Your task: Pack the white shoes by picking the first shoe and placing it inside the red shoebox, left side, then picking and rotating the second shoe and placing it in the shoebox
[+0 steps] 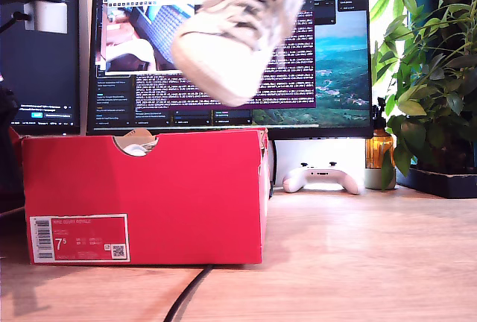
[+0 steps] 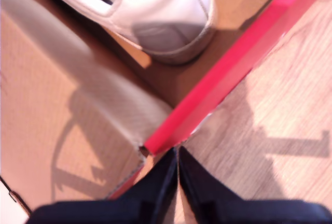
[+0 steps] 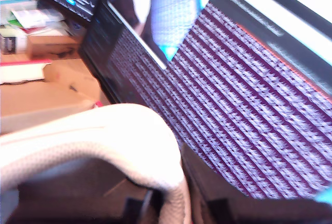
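Already one white shoe [image 2: 155, 11] lies inside red shoebox [image 1: 149, 195]; my first claw [image 2: 176, 182] pressed together, empty, above box corner; my second claw [image 3: 171, 203] clamped on second shoe [image 1: 238, 35], airborne above box's end at exterior view's right; rotation, placement left

The wooden desk [image 1: 387, 255] you were working over carried the red shoebox [image 1: 149, 195] toward its left end in the exterior view. A white game controller [image 1: 322, 179], a planter [image 1: 440, 182] and a monitor [image 1: 223, 54] stood along its rear edge, and a black cable [image 1: 190, 292] crossed its front edge.
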You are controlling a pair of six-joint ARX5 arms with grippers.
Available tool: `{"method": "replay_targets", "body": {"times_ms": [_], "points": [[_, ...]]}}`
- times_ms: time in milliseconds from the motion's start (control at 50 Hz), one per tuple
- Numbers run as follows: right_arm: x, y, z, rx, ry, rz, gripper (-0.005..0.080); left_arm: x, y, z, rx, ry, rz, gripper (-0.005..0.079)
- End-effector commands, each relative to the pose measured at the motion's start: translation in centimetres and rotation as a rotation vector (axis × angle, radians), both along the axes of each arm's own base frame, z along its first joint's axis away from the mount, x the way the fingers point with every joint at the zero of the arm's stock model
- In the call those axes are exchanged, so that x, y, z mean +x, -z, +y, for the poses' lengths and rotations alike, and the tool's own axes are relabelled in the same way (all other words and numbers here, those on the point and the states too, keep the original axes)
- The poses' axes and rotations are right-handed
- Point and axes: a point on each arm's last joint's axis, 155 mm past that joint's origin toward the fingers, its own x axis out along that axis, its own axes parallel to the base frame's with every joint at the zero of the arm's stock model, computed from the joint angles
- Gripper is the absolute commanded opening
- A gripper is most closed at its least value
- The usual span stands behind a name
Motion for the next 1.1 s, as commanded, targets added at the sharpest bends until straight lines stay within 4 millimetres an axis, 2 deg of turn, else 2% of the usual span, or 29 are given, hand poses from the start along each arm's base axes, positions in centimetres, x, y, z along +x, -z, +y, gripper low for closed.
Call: {"method": "replay_targets", "body": {"times_ms": [0,200,340,680,840,1080], "points": [[0.5,-1.2,1.5,0.029,-0.021,-0.019,-0.0013,-0.1,0.3,-0.1,-0.002,-0.001,0.006,-0.0017],[2.2,0.2,3.5,-0.023,-0.05,0.005,-0.0013,-0.1,0.3,-0.1,-0.002,-0.001,0.006,-0.0017],[3.3,2.6,4.4,-0.095,-0.069,0.047,-0.0013,-0.1,0.3,-0.1,-0.002,-0.001,0.007,-0.0017],[4.4,10.2,3.9,-0.27,-0.065,0.155,-0.0013,-0.1,0.3,-0.1,-0.002,-0.001,0.007,-0.0017],[4.4,12.6,3.8,-0.302,-0.06,0.203,-0.0013,-0.1,0.4,-0.1,-0.002,-0.001,0.007,-0.0017],[3.7,14.9,3.6,-0.378,-0.041,0.252,-0.0013,-0.1,0.4,-0.1,-0.001,-0.001,0.007,-0.0017]]}}
